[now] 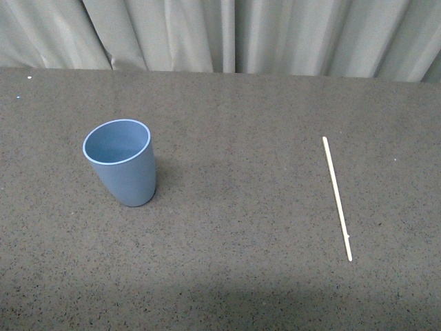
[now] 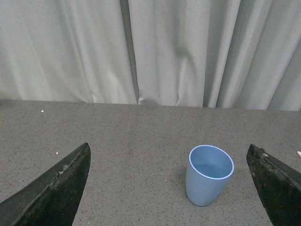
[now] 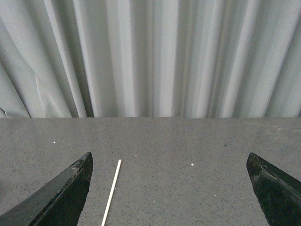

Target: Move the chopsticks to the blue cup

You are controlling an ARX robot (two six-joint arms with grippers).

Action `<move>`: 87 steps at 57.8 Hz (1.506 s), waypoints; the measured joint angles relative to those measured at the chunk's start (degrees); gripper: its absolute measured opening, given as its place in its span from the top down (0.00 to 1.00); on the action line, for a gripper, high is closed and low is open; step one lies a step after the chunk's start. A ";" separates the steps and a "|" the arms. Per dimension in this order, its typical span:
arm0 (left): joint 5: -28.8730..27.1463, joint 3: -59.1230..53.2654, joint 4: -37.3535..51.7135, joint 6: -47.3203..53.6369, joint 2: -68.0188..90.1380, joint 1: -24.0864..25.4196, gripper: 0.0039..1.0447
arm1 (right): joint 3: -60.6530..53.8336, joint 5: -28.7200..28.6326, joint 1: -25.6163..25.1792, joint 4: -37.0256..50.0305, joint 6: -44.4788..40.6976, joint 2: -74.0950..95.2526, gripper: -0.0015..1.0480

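Observation:
The blue cup (image 1: 122, 163) stands upright and empty on the left of the dark speckled table (image 1: 234, 207). The chopstick (image 1: 337, 198), one thin pale stick, lies flat on the right, running front to back. Neither arm shows in the front view. In the left wrist view my left gripper (image 2: 169, 188) is open and empty, with the cup (image 2: 208, 174) ahead of it between the fingertips, nearer the right finger (image 2: 277, 186). In the right wrist view my right gripper (image 3: 169, 188) is open and empty, with the chopstick (image 3: 112, 192) ahead, close to one finger (image 3: 61, 195).
Pale pleated curtains (image 1: 227, 34) hang behind the table's far edge. A strip of shadow lies along the table's near edge. A few tiny white specks (image 1: 29, 77) dot the tabletop.

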 joint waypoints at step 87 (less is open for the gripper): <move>0.00 0.00 0.00 0.00 0.00 0.00 0.06 | 19.96 5.01 7.69 17.70 1.11 67.63 0.09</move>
